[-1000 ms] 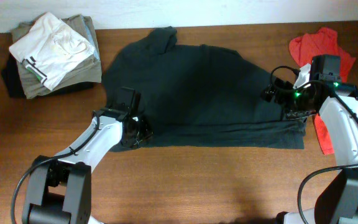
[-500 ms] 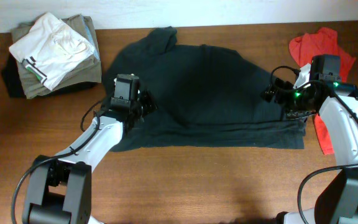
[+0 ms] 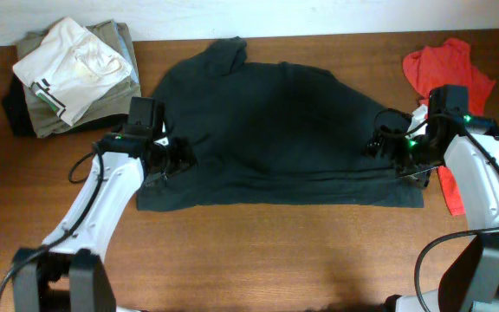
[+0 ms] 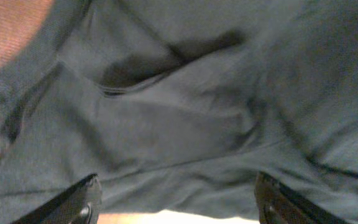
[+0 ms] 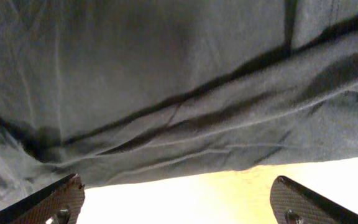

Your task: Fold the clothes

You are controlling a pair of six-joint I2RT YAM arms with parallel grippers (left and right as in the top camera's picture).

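Since the earlier frames our left gripper (image 3: 176, 160) has swung from the lower left hem up and out toward the left of the frame. The charcoal T-shirt (image 3: 275, 130) now reaches further left along its bottom edge. Our right gripper (image 3: 388, 147) has moved slightly down the frame.

In the left wrist view the left gripper (image 4: 176, 205) stands wide apart with nothing between its fingers, low over rumpled fabric. The right gripper (image 5: 179, 202) is equally spread and empty, over the lower right hem where the fabric lies doubled in long creases.

The T-shirt lies spread across the middle of the table (image 3: 275, 251), one sleeve pointing toward the top of the frame. No lettering shows on this side.

We judge we are still smoothing before the first fold. To do it well, we should flatten the doubled band at lower right, then pinch both hem corners together and carry them low and evenly so the soft cloth does not bunch.

The table is smooth brown wood, so fabric will likely slide. A red-orange shirt (image 3: 449, 61) lies at upper right, a stack of folded garments (image 3: 72, 74) at upper left, and a white wall (image 3: 319, 13) along the top.
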